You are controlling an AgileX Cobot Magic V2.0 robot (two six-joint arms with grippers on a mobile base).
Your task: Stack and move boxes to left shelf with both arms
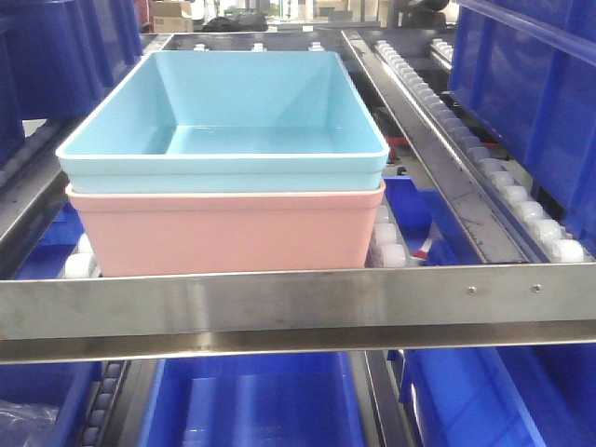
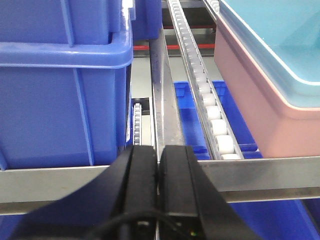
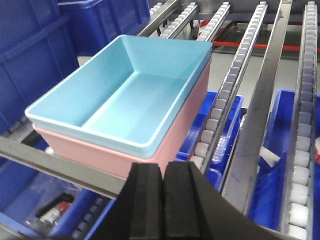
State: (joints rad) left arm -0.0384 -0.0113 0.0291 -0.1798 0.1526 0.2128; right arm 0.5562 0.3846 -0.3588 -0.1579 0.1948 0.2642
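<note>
Boxes (image 1: 223,177) sit stacked on shelf (image 1: 298,312); both grippers' jaws closed, apart.

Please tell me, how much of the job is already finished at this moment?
It looks nearly finished. The blue box is nested in the pink box, and the stack rests on the shelf rollers behind the front rail. Nothing is in hand: the left gripper and right gripper have their fingers closed together, apart from the boxes. Little seems left, perhaps only retracting.
</note>
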